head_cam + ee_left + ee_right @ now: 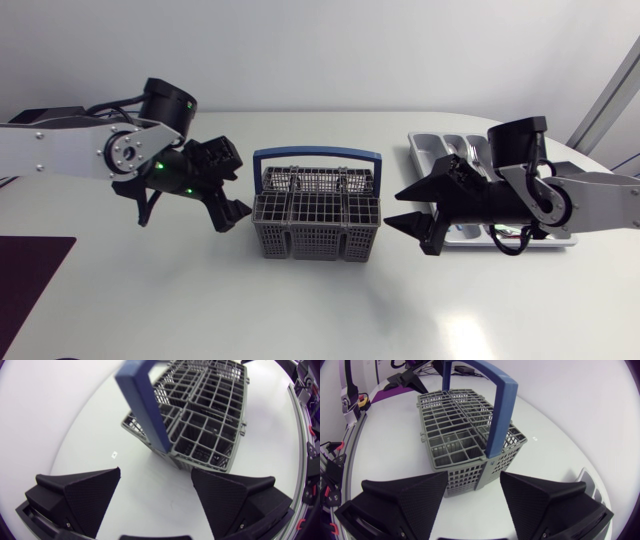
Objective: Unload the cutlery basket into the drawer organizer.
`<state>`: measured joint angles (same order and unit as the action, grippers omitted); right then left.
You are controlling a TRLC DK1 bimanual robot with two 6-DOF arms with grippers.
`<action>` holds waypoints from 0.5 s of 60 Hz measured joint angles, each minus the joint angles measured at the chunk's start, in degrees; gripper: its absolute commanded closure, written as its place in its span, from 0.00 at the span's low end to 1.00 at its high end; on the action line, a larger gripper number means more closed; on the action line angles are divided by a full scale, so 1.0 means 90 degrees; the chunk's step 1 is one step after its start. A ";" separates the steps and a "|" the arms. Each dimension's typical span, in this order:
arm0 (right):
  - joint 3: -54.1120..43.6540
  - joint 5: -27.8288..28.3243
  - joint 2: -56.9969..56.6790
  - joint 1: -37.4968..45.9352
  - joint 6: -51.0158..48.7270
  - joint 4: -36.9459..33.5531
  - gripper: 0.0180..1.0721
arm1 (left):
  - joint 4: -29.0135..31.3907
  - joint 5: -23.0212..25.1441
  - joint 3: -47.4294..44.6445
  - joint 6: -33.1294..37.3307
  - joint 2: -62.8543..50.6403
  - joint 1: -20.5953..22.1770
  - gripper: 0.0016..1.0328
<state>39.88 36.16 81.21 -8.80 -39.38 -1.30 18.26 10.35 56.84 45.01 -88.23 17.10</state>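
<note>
The grey cutlery basket (315, 222) with a blue handle (316, 155) stands mid-table. No cutlery shows in its compartments in either wrist view. My left gripper (235, 183) hangs open just left of the basket (200, 425), whose near corner lies ahead of the spread fingers (90, 491). My right gripper (396, 207) is open too, close to the basket's right end (455, 430), with the handle (500, 410) straight ahead of it. The white drawer organizer (428, 148) sits at the back right with some cutlery (474, 152) in it. My right arm hides most of it.
A dark purple mat (30, 280) lies at the table's front left corner. Bare white tabletop stretches in front of the basket and between it and each gripper.
</note>
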 measured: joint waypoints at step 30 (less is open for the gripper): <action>-0.0653 -0.0005 -0.2127 0.1001 0.0301 -0.0019 0.04 | -0.0141 0.0491 -0.0770 -0.0678 0.2050 -0.1321 0.05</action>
<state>34.00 36.12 62.06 0.21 -36.67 -1.48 16.99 14.76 49.91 38.92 -69.78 5.21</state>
